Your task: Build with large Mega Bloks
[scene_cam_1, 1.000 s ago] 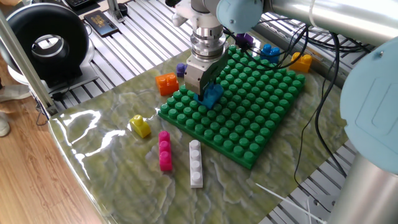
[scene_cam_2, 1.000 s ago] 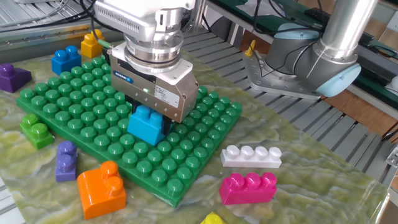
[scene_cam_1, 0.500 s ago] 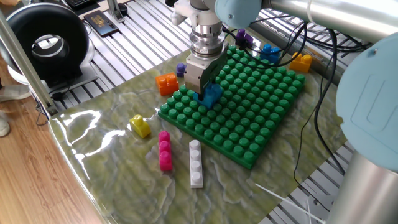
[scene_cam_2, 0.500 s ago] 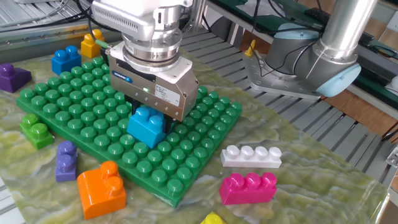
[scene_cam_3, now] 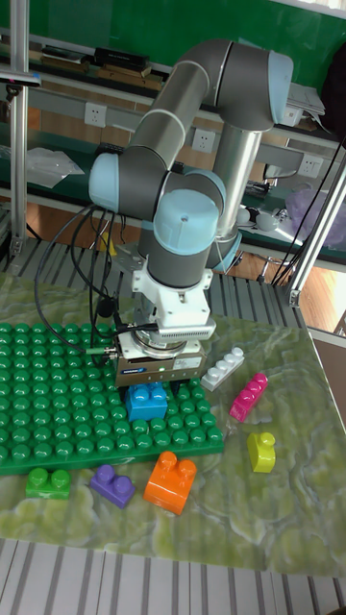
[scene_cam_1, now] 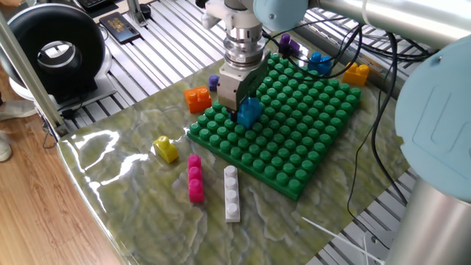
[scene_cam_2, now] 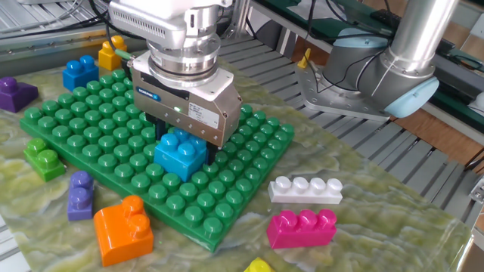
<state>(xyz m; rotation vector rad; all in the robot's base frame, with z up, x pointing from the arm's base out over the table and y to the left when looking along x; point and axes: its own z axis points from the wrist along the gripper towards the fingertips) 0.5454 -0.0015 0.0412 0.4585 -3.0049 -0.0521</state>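
A light blue brick (scene_cam_2: 180,156) stands level on the green baseplate (scene_cam_2: 249,162), near its front edge, with two studs showing. My gripper (scene_cam_2: 184,134) hangs straight over it, dark fingers (scene_cam_2: 157,127) at the brick's sides and the body just above its studs. The jaws look parted from the brick. The same brick (scene_cam_1: 249,112) shows beside the gripper (scene_cam_1: 240,103) in one fixed view, and under the gripper (scene_cam_3: 154,382) as a blue brick (scene_cam_3: 147,401) in the tall view. Most of the fingers are hidden by the gripper body.
Loose bricks lie around the plate: orange (scene_cam_2: 122,230), purple (scene_cam_2: 79,195), green (scene_cam_2: 44,157), white (scene_cam_2: 305,189), pink (scene_cam_2: 302,228), yellow (scene_cam_1: 166,149). At the far edge sit a blue brick (scene_cam_2: 79,72), a yellow-orange one (scene_cam_2: 111,53) and a purple one (scene_cam_2: 15,92). Cables run behind the plate.
The light blue brick was tilted and now sits level with both studs showing. The gripper body has shifted slightly up and away from it.
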